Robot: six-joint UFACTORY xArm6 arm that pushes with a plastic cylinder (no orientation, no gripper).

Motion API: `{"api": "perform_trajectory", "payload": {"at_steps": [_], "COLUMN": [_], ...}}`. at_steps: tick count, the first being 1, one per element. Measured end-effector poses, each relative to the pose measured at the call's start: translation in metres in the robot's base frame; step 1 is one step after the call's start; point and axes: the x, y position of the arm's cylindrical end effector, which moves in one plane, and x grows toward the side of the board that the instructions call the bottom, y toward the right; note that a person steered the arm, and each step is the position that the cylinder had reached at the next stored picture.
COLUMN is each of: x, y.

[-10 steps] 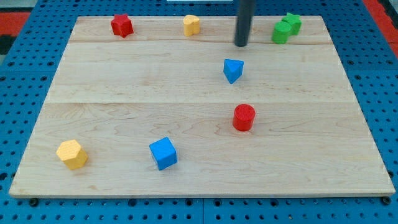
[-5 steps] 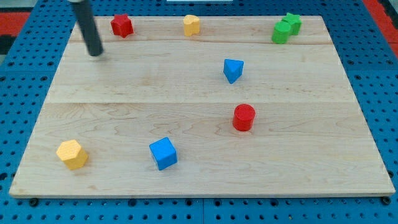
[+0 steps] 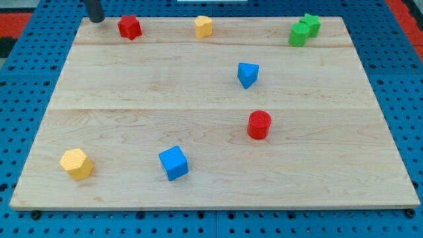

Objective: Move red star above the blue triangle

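**Tip at the board's top left corner, beside the red star**

My tip point(image 3: 96, 20) stands at the top left corner of the wooden board point(image 3: 132, 79), close to the board's top edge. The arm ends in a plain dark rod with no jaws, so there is nothing to open or close and nothing is held. Only the lower part of the rod shows; the rest runs out of the view's top.

The red star point(image 3: 129, 27) lies just to the view's right of my tip, near it but apart from it, with a strip of bare wood between them. It sits close to the board's top edge.

The blue triangle point(image 3: 247, 75) lies well to the view's right of the star and lower in the view, roughly in the board's upper middle. It is well apart from my tip.

Other blocks noted:
- A yellow block point(image 3: 203, 26) at the top edge, between the star and the board's right end; its shape cannot be made out for certain.
- Two green blocks point(image 3: 303, 30) touching each other at the top right corner.
- A red cylinder point(image 3: 259, 124) below the triangle.
- A blue cube point(image 3: 174, 163) at the lower middle.
- A yellow hexagonal block point(image 3: 76, 164) at the lower left.

The board rests on a blue perforated table point(image 3: 26, 99).
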Motion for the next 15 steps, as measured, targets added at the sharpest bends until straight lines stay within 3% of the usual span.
{"api": "perform_trajectory", "payload": {"at_steps": [1, 2, 3, 4, 6, 9, 11, 14, 15], "x": [0.027, 0.083, 0.092, 0.058, 0.013, 0.072, 0.09, 0.111, 0.113], "y": [0.057, 0.066, 0.082, 0.024, 0.015, 0.171, 0.114, 0.275, 0.25]}}
